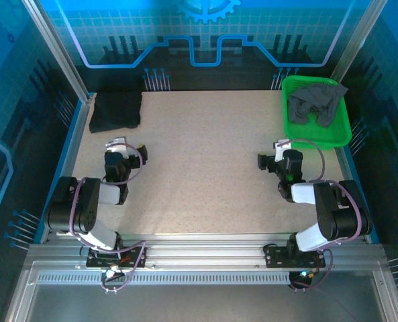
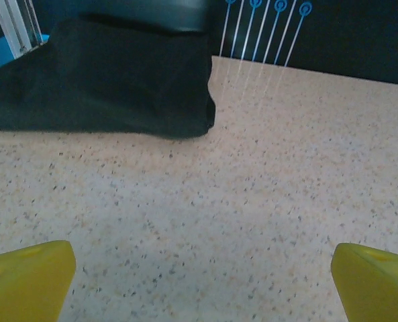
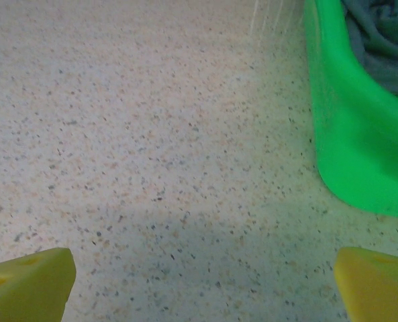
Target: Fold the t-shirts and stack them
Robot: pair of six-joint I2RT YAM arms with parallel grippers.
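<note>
Yellow fingertips sit in the bottom corners of each wrist view, spread wide with only speckled table between them. The left gripper and the right gripper are both open and hold nothing. In the overhead view the two arms are tucked in low at the bottom of the frame, the left gripper at lower left and the right gripper at lower right, well apart from each other.

Further up the frame lie the t-shirts. The black t-shirt rests as a compact, squarish bundle in the upper-left corner of the table; in the left wrist view its edge looks doubled over, so it appears already folded. The dark grey t-shirt is crumpled in the green basket at upper right, one part draped over the rim.

By my reading, one shirt is done and the grey one is not yet begun. The next move calls for the right gripper to reach up and right over the basket wall, pinch a loose fold of grey cloth, and draw it out onto the open middle of the table to spread flat — likely with the left arm helping.
</note>
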